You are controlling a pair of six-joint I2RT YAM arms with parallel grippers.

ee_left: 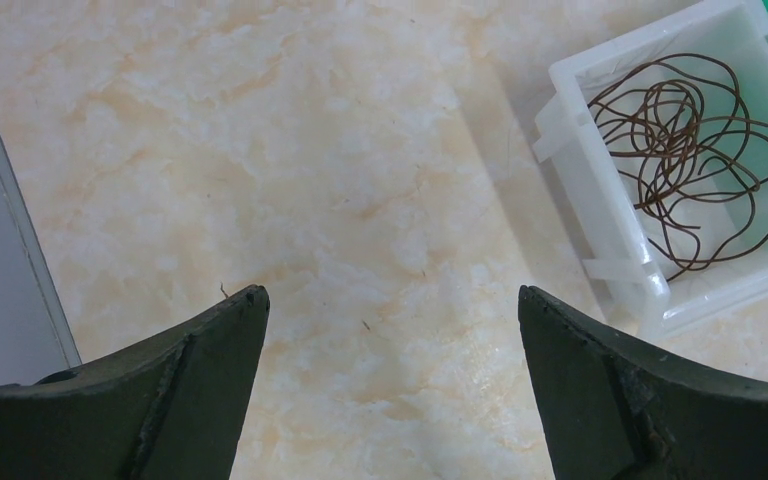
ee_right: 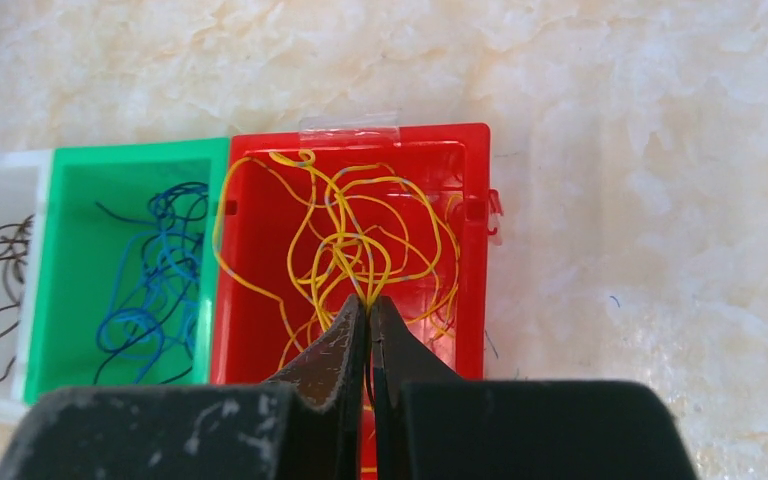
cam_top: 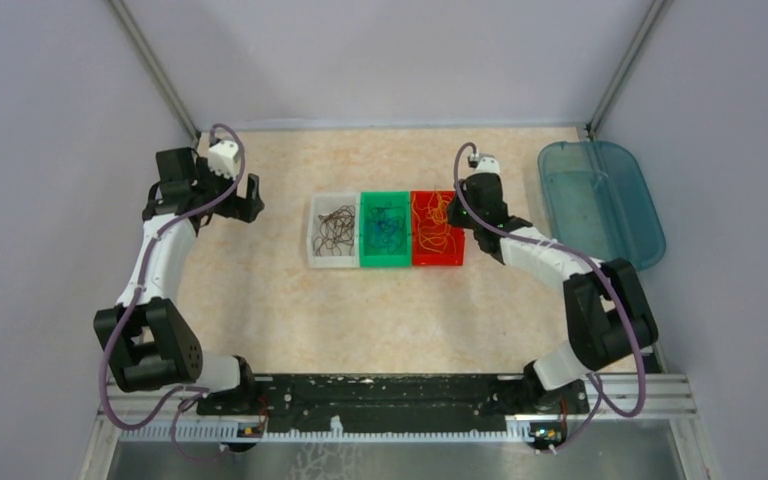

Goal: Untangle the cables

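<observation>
The cables are found sorted by colour into three small bins set side by side mid-worktop: brown cables (ee_left: pixel 672 140) in the white bin (ee_left: pixel 600 220), blue cables (ee_right: pixel 160 285) in the green bin (ee_right: pixel 130 150), and yellow-orange cables (ee_right: pixel 360 235) in the red bin (ee_right: pixel 470 280). The left gripper (ee_left: pixel 390 292) is held wide open and empty over bare worktop (ee_left: pixel 310 150), beside the white bin and apart from it. The right gripper (ee_right: pixel 368 300) is closed over the red bin, with yellow-orange strands pinched at its tips. The cables are judged very light, limp and springy. Loops are expected to snag on one another and to drag neighbouring strands along, and so thin a strand may slip from the pads. Hold is best taken on a single outlying loop or free end, not in the dense middle of a bundle. The number of strands pinched cannot be established, as the contact is masked by the fingers themselves. The near part of the red bin is covered by the right gripper. The white bin is cut off at the frame edge in both wrist views. From above, individual strands are too fine to trace. A teal tray (cam_top: pixel 600 200) lies at the right edge, its contents not discernible.
</observation>
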